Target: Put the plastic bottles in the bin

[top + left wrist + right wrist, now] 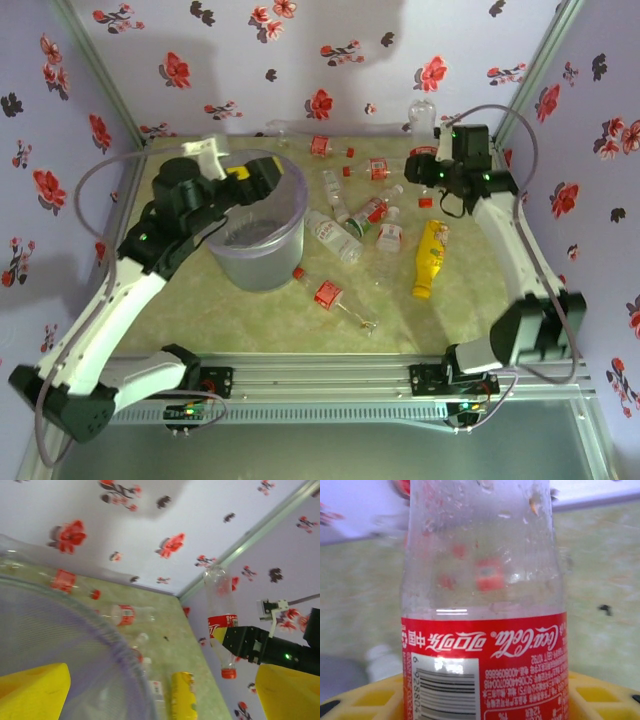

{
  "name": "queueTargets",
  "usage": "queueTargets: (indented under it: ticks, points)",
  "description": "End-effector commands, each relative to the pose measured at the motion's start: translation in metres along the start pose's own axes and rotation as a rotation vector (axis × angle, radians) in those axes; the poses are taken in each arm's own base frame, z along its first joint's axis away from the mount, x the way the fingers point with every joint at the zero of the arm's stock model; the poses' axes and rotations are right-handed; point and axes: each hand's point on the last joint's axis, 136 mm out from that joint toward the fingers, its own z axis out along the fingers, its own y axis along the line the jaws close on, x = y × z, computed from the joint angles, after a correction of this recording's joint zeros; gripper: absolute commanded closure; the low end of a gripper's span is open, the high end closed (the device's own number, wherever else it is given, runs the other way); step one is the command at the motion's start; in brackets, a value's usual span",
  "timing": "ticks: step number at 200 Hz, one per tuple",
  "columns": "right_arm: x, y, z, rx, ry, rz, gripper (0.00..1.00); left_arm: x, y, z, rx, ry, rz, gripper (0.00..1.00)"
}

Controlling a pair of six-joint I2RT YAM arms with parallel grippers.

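Observation:
My right gripper (428, 166) is shut on a clear plastic bottle (421, 115) with a red label, held off the table at the back right. In the right wrist view that bottle (485, 630) stands between my yellow fingers (600, 697). The left wrist view shows the same bottle (220, 615) hanging with its red cap down. My left gripper (243, 176) is open over the rim of the pale-lavender bin (265, 265), and nothing is between its yellow fingers (32, 692). Several bottles (335, 235) lie right of the bin, among them a yellow one (430, 260).
The bin's rim (107, 635) curves across the left wrist view, with the yellow bottle (182, 695) lying beyond it. One red-labelled bottle (326, 293) lies near the front of the mat. Floral walls and metal frame posts (545, 60) close in the table.

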Motion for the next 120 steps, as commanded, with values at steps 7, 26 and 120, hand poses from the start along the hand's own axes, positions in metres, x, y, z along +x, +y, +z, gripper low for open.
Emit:
queueTargets:
  ticks: [7,26,120]
  points:
    - [0.009,0.072,-0.030,-0.322,-0.053,0.001,0.54,-0.003,-0.049,0.035,0.173,0.018,-0.008,0.05]
    - [0.023,0.107,-0.045,-0.463,-0.046,-0.051,0.54,0.005,-0.067,0.063,0.237,0.065,-0.013,0.05]
    - [0.054,0.159,-0.056,-0.700,0.017,-0.073,0.54,0.035,-0.092,0.144,0.322,0.149,-0.059,0.10]
